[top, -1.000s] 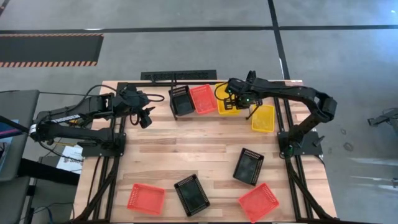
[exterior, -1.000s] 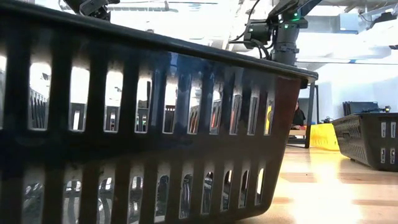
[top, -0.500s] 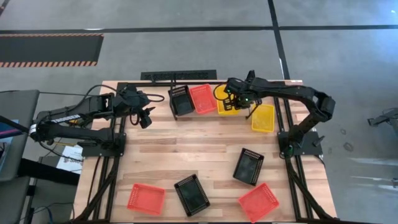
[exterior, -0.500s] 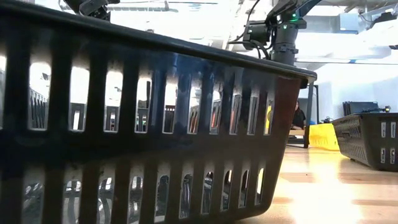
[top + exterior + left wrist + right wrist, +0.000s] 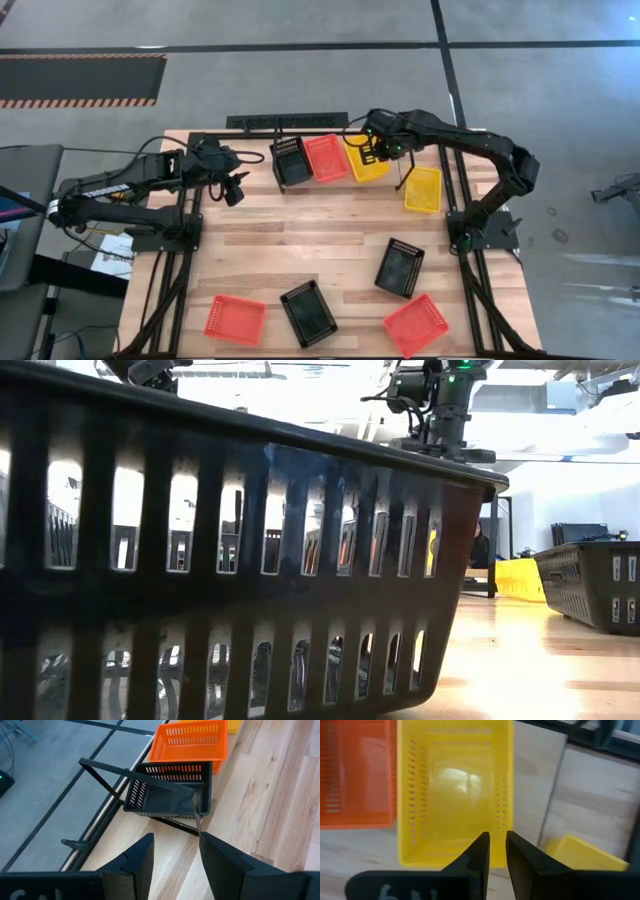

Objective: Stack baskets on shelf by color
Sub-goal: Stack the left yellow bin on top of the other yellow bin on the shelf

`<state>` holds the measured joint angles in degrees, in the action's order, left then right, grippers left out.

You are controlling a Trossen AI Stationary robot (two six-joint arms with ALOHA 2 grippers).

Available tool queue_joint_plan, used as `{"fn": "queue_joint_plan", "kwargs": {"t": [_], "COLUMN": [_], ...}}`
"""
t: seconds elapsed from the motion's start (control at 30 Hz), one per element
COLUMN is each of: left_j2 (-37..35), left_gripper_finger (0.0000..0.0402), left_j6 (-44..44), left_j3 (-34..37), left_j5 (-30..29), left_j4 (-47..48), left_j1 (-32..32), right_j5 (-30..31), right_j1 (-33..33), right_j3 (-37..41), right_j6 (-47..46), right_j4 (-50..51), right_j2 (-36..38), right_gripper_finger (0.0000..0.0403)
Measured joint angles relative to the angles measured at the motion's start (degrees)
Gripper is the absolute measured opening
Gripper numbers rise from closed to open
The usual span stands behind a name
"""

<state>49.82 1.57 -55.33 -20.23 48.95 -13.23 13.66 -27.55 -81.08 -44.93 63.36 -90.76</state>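
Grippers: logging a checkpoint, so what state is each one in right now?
Left gripper: open, empty.
Right gripper: slightly open, empty, over the yellow plastic mesh basket.

From overhead I see a grey concrete floor (image 5: 300, 80) crossed by dark lines, a black mat with striped edging (image 5: 80, 80) at ten o'clock, and the pale wooden bench (image 5: 300, 250). The level view shows a bright white room.
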Motion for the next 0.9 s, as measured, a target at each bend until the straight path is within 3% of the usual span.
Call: {"fn": "queue_joint_plan", "kwargs": {"t": [0.33, 0.57, 0.67, 0.77, 0.9], "left_j2": [0.0, 0.0, 0.0, 0.0, 0.0], "left_gripper_finger": [0.0146, 0.0146, 0.0146, 0.0146, 0.0146], "left_j6": [-0.3, -0.3, -0.3, -0.3, 0.3], "left_j3": [0.0, 0.0, 0.0, 0.0, 0.0], "left_j5": [0.0, 0.0, 0.0, 0.1, 0.3], "left_j4": [0.0, 0.0, 0.0, 0.0, 0.0], "left_j1": [0.0, 0.0, 0.0, 0.0, 0.0], "right_j5": [0.4, -0.4, -3.1, -9.6, -12.5], "right_j1": [-0.3, -3.1, -5.2, -7.7, -9.3], "right_j3": [-0.2, -0.3, -0.3, -0.6, -5.8], "right_j6": [0.0, 5.8, 8.7, 10.8, 15.4], "right_j4": [-1.2, -10.7, -17.1, -23.0, -22.2], "right_j2": [0.0, 0.1, 0.1, -0.4, -4.0], "right_gripper_finger": [0.0076, 0.0011, 0.0009, 0.0004, 0.0003]}}
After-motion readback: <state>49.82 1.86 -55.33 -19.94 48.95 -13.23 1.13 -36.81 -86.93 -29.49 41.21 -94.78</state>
